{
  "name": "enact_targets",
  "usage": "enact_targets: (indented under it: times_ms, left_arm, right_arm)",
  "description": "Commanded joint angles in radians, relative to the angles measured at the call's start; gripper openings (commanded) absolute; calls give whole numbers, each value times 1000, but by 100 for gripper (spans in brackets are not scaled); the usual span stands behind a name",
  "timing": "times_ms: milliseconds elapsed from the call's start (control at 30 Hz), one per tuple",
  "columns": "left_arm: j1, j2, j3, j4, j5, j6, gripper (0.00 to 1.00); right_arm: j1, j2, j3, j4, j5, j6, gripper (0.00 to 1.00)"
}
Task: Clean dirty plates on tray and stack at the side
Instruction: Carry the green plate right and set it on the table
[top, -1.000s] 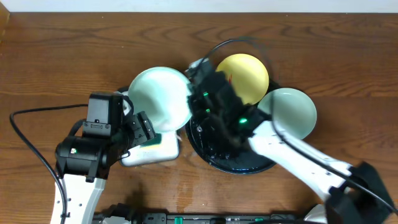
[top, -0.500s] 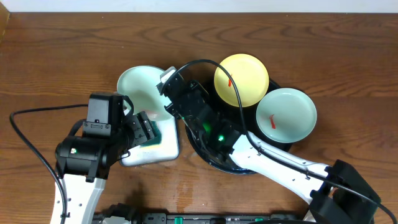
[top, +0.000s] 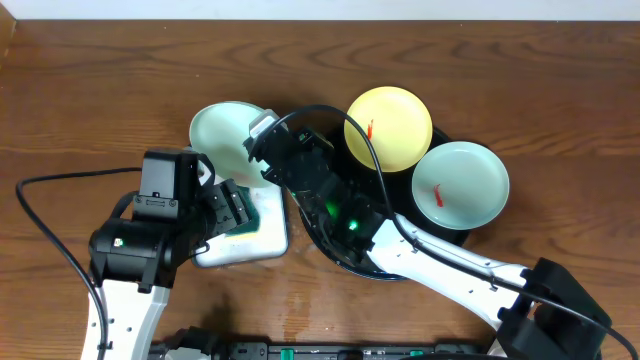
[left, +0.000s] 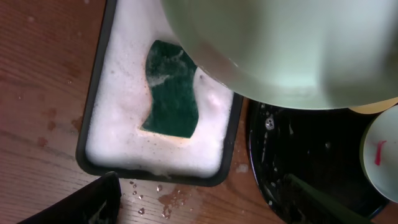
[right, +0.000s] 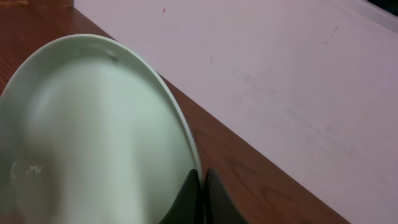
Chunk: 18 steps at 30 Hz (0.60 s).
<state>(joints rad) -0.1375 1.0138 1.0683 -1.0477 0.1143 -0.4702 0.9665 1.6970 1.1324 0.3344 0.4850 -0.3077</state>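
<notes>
My right gripper (top: 262, 150) is shut on the rim of a mint green plate (top: 220, 130) and holds it over the table, left of the black tray (top: 318, 237). In the right wrist view the fingers (right: 200, 186) pinch the plate's edge (right: 93, 137); its face shows no smear. A pale yellow plate (top: 388, 125) and a second mint green plate (top: 460, 185), each with a red smear, rest on the black tray. My left gripper (top: 232, 208) is open and empty above the soapy tray; its fingers (left: 205, 205) frame the tray's near edge.
A white dark-rimmed rectangular tray (left: 99, 93) full of foam holds a green sponge (left: 171, 90); it also shows overhead (top: 240, 245). Water drops lie on the wood in front of it. The right arm's cable loops over the black tray.
My right gripper has carried the mint green plate leftward, off the black tray's side and out over the table at back left. The left arm has not moved.
</notes>
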Motion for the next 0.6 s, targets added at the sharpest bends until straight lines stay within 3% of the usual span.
enact_targets:
  times_ms: [0, 567]
  left_arm:
    - [5, 3, 20, -3, 5, 6, 82]
    - [5, 3, 20, -3, 5, 6, 82]
  right_arm:
    - [11, -16, 10, 6, 16, -16, 1]
    - [15, -16, 10, 39, 16, -205, 1]
